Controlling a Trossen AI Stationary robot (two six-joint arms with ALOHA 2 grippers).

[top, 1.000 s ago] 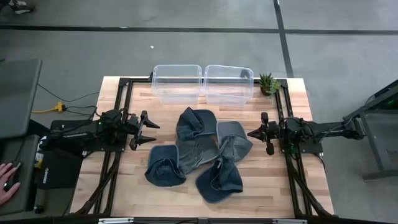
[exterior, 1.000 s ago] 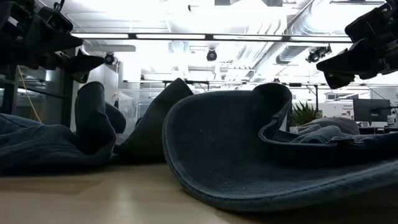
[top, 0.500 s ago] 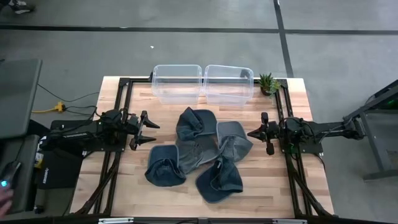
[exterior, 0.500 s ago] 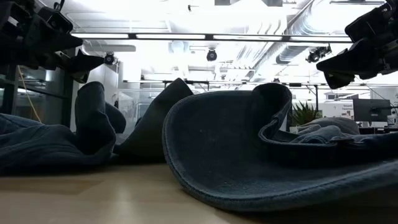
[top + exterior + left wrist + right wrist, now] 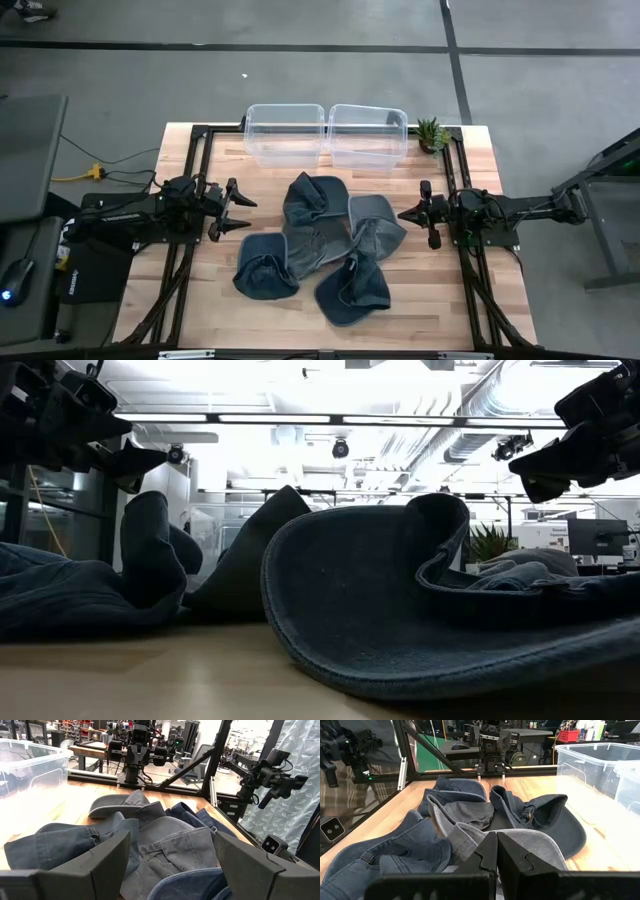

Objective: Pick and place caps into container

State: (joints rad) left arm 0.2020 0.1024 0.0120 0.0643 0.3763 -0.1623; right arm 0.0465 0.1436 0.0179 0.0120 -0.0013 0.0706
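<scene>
From above, my soft fabric caps, slate-blue and lighter grey, lie crumpled in one overlapping heap at the centre of the pale wooden desk. A grey one spreads toward 12 o'clock, a lighter one toward 3 o'clock, and two darker blue ones sit at 7 and 5 o'clock with their hollows turned up. Two clear plastic bins stand side by side at 12 o'clock of the heap, close to it, with a small green potted plant just beside the right-hand bin. My left end effector waits at 9 o'clock of the heap, fingers spread wide. My right end effector waits at 3 o'clock, near the lighter cap.

At desk height, a dark cap brim curls up in a broad arc close to the camera, its edge folded over; more rumpled cloth lies behind it.

Past my left wrist, the two fingers stand far apart, with the piled caps between and beyond them, showing seams and a strap.

Past my right wrist, the fingers are pressed together, gripping nothing, and the caps lie ahead.
</scene>
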